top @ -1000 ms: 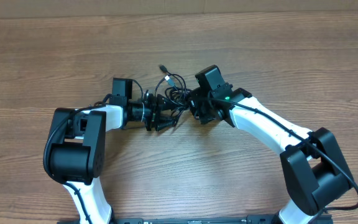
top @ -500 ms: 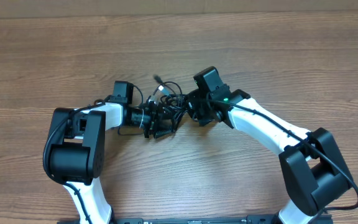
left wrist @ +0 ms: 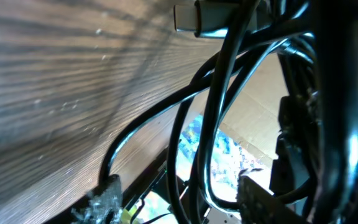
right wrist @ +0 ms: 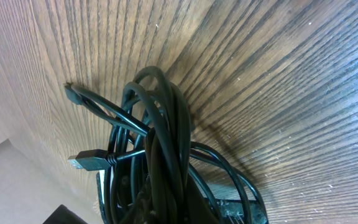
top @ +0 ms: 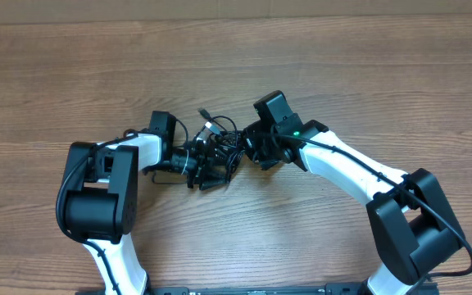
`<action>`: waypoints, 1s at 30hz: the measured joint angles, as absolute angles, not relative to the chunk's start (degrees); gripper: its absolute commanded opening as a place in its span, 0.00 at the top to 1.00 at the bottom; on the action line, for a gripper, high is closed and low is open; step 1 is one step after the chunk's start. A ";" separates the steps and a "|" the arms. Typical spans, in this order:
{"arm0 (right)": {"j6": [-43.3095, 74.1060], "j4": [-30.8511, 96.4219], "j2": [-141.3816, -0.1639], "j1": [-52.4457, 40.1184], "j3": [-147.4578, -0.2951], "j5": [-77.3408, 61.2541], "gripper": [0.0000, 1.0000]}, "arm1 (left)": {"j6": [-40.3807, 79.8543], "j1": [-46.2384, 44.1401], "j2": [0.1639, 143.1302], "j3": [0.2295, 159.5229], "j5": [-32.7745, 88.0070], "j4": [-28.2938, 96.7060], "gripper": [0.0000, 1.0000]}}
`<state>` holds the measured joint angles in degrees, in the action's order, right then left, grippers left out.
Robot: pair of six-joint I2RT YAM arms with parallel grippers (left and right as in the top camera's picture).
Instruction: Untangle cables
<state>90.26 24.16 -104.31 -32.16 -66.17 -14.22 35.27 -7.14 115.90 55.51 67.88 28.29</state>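
Cables (top: 220, 139): one tangled clump on table (top: 367, 74), between both grippers.
Change: clump has shifted slightly left, plug end drawn in; knot not loosened.
Right gripper (top: 249, 147): clamped on cables.
Left gripper (top: 195, 160): among loops; grip unclear.

The left gripper (top: 206, 170) and the right gripper (top: 248, 146) come close together at the middle of the table (top: 342, 74), and the knot of cables (top: 218, 138) fills the narrow gap between them, so nothing could pass there. On the near side the left arm (top: 105, 180) and the right arm (top: 342, 168) fence the way and leave only a pocket of bare wood between them, just in front of the knot. Beyond the knot and outside both arms the wood lies open, and a gripper could come in from there.
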 measured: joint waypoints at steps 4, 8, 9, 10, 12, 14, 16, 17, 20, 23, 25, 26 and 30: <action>90.19 24.16 -104.31 -32.23 -66.17 -14.17 0.96 | 33.45 -7.07 115.90 55.51 67.31 28.99 0.37; 90.17 24.23 -104.31 -32.25 -66.17 -14.04 0.96 | 32.14 -6.98 115.90 55.46 66.74 29.50 0.47; 90.24 24.38 -104.31 -32.25 -66.17 -13.72 0.96 | 31.42 -6.96 115.90 55.46 66.57 29.87 0.48; 90.19 24.05 -104.31 -32.23 -66.17 -12.97 0.96 | 30.57 -6.96 115.87 55.31 66.35 30.46 0.48; 90.35 23.62 -104.31 -31.83 -66.17 -11.66 0.96 | 28.71 -6.98 115.74 55.07 66.17 31.88 0.48; 90.39 23.68 -104.31 -31.64 -66.17 -10.94 0.96 | 27.07 -6.98 115.74 55.05 66.00 33.34 0.46; 90.41 23.59 -104.31 -31.64 -66.17 -10.11 0.96 | 25.26 -6.98 115.74 55.00 65.98 35.00 0.44; 90.41 23.62 -104.31 -31.64 -66.17 -9.91 0.96 | 24.69 -6.98 115.74 54.92 66.02 35.40 0.44; 90.48 23.51 -104.31 -31.57 -66.17 -9.30 0.96 | 22.52 -6.98 115.74 54.59 66.19 36.47 0.42; 90.72 23.29 -104.31 -31.35 -66.17 -8.54 0.96 | 21.23 -6.98 115.74 54.35 66.19 36.62 0.41; 90.85 23.18 -104.31 -31.16 -66.17 -8.45 0.96 | 20.95 -6.98 115.74 54.13 66.17 36.18 0.38; 90.87 23.18 -104.31 -31.14 -66.17 -8.29 0.96 | 20.80 -6.98 115.74 54.02 66.19 36.01 0.37; 91.07 23.20 -104.31 -31.11 -66.17 -8.05 0.96 | 20.82 -6.98 115.74 53.84 66.00 34.59 0.35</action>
